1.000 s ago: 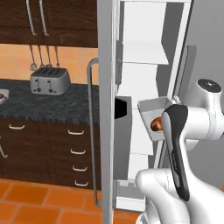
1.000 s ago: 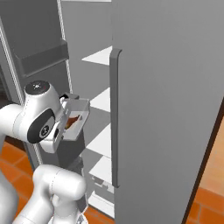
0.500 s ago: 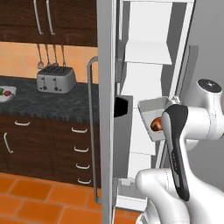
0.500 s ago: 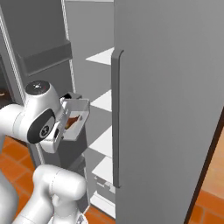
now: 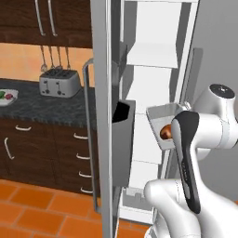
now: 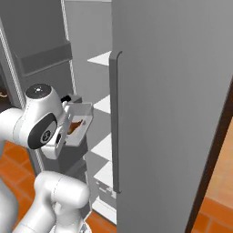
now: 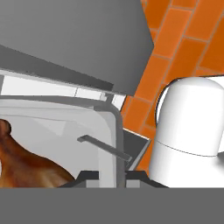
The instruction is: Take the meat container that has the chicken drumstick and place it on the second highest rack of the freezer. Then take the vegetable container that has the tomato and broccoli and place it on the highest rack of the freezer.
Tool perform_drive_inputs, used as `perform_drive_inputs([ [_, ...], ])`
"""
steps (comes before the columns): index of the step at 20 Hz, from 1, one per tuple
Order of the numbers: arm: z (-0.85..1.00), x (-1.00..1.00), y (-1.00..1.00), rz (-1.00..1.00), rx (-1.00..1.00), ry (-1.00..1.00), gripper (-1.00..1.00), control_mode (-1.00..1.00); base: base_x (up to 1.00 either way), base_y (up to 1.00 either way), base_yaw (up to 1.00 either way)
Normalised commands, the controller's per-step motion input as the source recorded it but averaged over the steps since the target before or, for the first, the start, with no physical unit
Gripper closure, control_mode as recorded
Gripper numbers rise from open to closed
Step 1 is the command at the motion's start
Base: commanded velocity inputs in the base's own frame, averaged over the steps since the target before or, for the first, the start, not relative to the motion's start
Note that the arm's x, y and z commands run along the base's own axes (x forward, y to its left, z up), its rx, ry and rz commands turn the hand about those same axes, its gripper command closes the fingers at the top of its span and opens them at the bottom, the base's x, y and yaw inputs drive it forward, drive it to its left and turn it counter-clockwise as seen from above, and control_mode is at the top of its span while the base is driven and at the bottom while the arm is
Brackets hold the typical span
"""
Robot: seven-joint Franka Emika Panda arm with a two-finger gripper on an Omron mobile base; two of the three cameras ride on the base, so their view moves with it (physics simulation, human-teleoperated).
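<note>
Gripper [image 7: 111, 175] closed tight on rim of meat container [image 7: 105, 127], holds it up in air at open freezer [image 6: 168, 91]. Chicken drumstick [image 7: 26, 164] lies inside container, brown and shiny. Container [image 5: 162, 116] sits tilted just in front of white shelves [image 6: 102, 58], not on any shelf. Toaster [image 5: 57, 85] stands on dark worktop [image 5: 42, 104] far to left; bowl [image 5: 7, 96] at its left edge.

A silver toaster [image 5: 58, 86] stands on the dark speckled counter [image 5: 42, 104] at left of frame. Utensils [image 5: 55, 58] hang above it. Dark wood drawers [image 5: 69, 155] sit below; orange floor tiles [image 5: 32, 214] occupy lower left.
</note>
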Motion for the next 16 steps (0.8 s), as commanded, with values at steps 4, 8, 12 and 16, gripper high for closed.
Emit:
perform_drive_inputs([
  [4, 0.00, 0.00, 0.00, 0.00, 0.00, 0.00, 1.00, 1.00, 0.01, -0.47, 0.07],
  [8, 0.00, 0.00, 0.00, 0.00, 0.00, 0.00, 1.00, 1.00, 0.25, -0.38, 0.10],
  [12, 0.00, 0.00, 0.00, 0.00, 0.00, 0.00, 1.00, 1.00, 0.51, 0.01, 0.02],
  [16, 0.00, 0.00, 0.00, 0.00, 0.00, 0.00, 1.00, 1.00, 0.38, 0.35, 0.00],
])
